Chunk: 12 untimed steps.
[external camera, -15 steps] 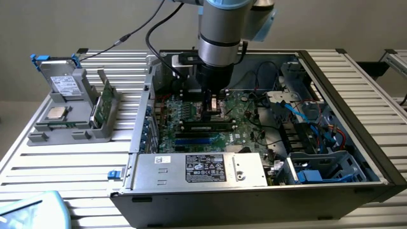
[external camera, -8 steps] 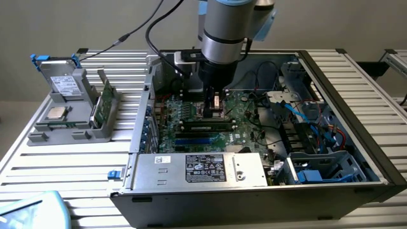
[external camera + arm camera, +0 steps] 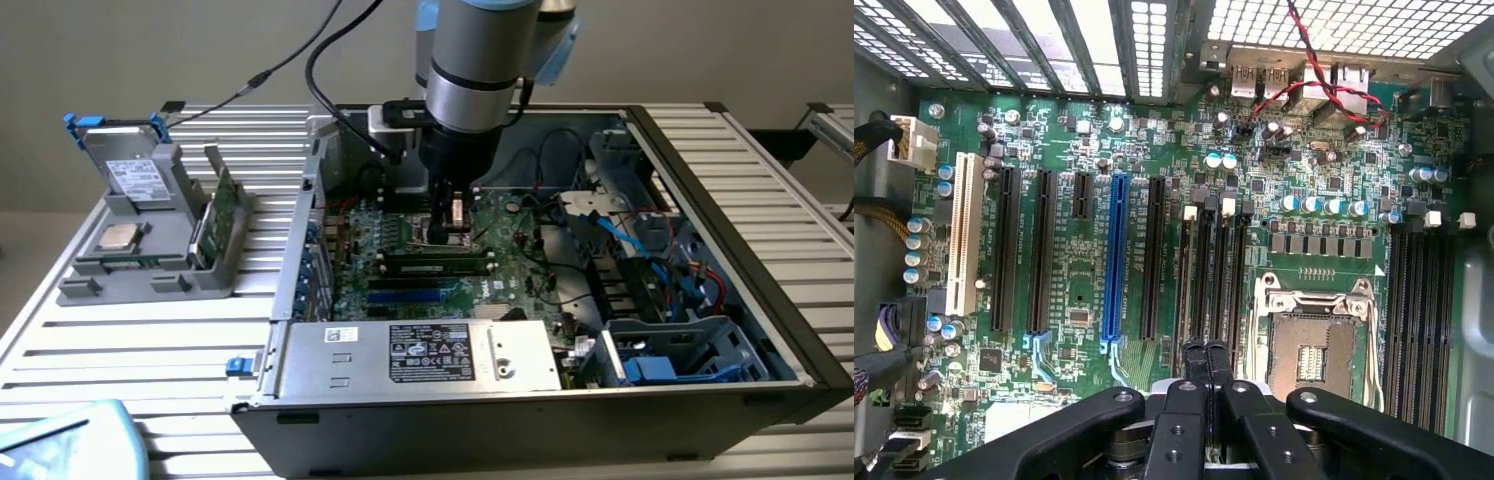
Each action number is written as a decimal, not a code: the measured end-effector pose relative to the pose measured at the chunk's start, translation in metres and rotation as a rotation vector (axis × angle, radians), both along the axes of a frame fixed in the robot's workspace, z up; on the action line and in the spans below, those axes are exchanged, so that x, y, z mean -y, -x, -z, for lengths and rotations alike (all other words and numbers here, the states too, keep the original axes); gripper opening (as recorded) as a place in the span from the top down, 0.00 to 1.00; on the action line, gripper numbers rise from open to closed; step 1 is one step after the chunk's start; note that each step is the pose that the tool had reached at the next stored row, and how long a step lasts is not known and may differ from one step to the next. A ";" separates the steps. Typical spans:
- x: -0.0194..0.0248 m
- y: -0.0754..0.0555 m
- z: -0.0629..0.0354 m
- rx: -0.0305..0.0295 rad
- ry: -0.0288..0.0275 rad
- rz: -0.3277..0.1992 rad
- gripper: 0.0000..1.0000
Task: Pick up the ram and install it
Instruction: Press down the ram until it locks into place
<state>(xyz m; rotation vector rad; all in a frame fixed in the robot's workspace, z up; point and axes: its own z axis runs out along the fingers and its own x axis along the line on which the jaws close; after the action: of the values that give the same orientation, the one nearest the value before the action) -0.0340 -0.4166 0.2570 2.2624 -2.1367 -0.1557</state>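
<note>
A: How is the gripper (image 3: 454, 232) found?

B: It is seen low inside the case (image 3: 747, 190), over the board (image 3: 514, 250), at the centre of the exterior view. In the wrist view the gripper (image 3: 1205, 352) is shown with its fingers pressed together. Nothing is seen clamped between them.

A: And where is the ram (image 3: 434, 266)?

B: It is seen as a long dark stick lying across the board, just below the gripper in the exterior view. It appears to be standing in a slot. Whether it is fully seated cannot be told, and contact with the fingers cannot be confirmed either.

A: What could go wrong from here?

B: If the stick is only half seated, one end could be left raised and its clip unlatched. That would be caused by force applied off centre or at one end alone. A tilted stick could be bent, or its slot contacts damaged, if it is pressed harder.

A: Anything else at risk?

B: The open socket (image 3: 1314, 345) is seen close beside the fingertips in the wrist view. Its contacts could be crushed by a small sideways drift. The empty slots (image 3: 1209, 270) ahead of the fingers could also be struck or scraped.
</note>
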 end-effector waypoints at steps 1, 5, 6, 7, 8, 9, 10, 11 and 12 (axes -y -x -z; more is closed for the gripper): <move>0.0000 0.000 0.0000 -0.0001 0.0000 0.000 0.89; 0.0000 0.000 0.0000 0.0000 0.0000 0.000 0.89; 0.0000 0.000 0.0000 0.0000 0.0000 0.000 0.89; 0.0000 0.000 0.0000 -0.0001 0.0000 0.000 0.89; 0.0000 0.000 0.0000 0.0000 0.0000 0.000 0.89; 0.0000 0.000 0.0000 -0.0001 0.0001 0.000 0.89; 0.0000 0.000 0.0000 -0.0001 0.0000 0.000 0.89; 0.0000 0.000 0.0000 0.0000 0.0001 0.001 0.89; 0.0001 0.000 0.0000 -0.0001 0.0002 0.010 0.89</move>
<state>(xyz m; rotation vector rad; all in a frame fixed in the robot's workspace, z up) -0.0340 -0.4167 0.2570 2.2514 -2.1487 -0.1558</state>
